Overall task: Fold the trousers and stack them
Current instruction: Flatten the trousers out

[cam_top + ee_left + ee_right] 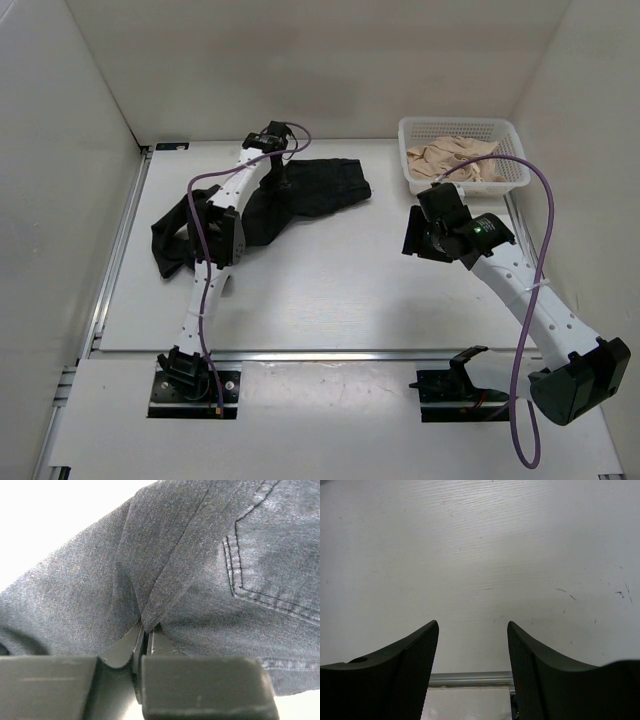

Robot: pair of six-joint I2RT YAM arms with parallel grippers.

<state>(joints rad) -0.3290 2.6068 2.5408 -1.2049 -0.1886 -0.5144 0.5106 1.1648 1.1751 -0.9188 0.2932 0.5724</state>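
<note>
The black trousers (310, 190) lie crumpled across the back left of the table, one part trailing to the left edge (170, 240). My left gripper (277, 172) reaches over them and is shut on a pinched fold of the fabric (145, 615); a stitched pocket seam (235, 575) shows to the right of the fold. My right gripper (418, 238) hovers above the bare table right of centre, open and empty, with its fingertips (427, 635) wide apart in the right wrist view.
A white basket (505, 135) holding beige clothes (455, 158) stands at the back right. White walls close in the table on the left, back and right. A metal rail (470, 679) runs along the near table edge.
</note>
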